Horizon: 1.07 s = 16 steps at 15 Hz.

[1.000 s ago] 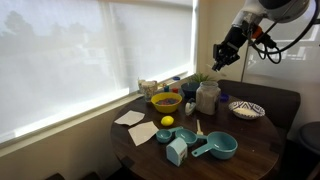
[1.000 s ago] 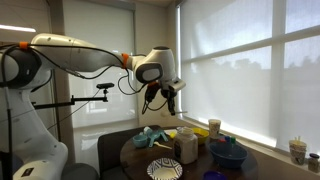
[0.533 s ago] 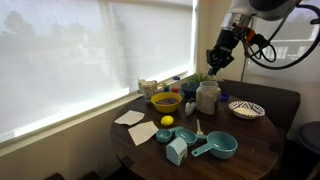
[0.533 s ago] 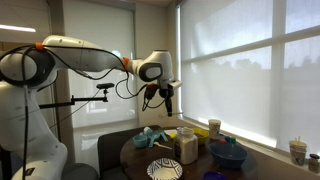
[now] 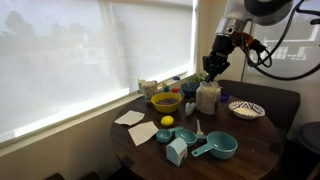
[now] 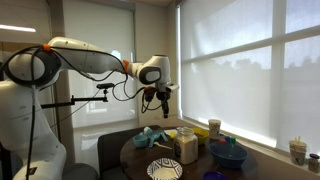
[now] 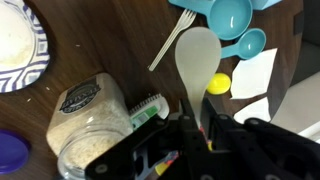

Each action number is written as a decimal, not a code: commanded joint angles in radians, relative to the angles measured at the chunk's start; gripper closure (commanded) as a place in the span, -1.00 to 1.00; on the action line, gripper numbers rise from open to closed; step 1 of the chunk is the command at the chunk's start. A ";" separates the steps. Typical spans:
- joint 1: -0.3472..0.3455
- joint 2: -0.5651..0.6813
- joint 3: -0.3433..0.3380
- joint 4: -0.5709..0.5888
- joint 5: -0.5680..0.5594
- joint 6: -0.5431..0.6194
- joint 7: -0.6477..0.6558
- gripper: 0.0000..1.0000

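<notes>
My gripper (image 7: 196,128) is shut on the handle of a white spoon (image 7: 198,58), whose bowl points away from the wrist camera. In both exterior views the gripper (image 5: 213,68) (image 6: 163,100) hangs well above the round dark table (image 5: 250,140). Directly below and beside it stands a glass jar of pale grains (image 7: 92,125) (image 5: 208,97) (image 6: 186,147). A yellow lemon (image 7: 218,84) (image 5: 167,121) lies below the spoon's bowl in the wrist view.
On the table are teal measuring cups (image 7: 228,20) (image 5: 220,146), a patterned plate (image 7: 12,45) (image 5: 246,109), white napkins (image 7: 258,75) (image 5: 143,133), a yellow bowl (image 5: 166,101), a teal box (image 5: 177,151) and a blue bowl (image 6: 227,154). Window blinds run along one side.
The arm has come down and moved toward the window side, bringing the gripper with the spoon closer above the jar. The things on the table have not moved.
</notes>
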 commanded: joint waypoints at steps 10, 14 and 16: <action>0.082 0.116 0.058 -0.151 -0.025 -0.078 -0.130 0.93; 0.068 0.071 0.048 -0.258 -0.076 0.014 -0.122 0.93; 0.062 0.058 0.045 -0.290 -0.108 0.058 -0.120 0.93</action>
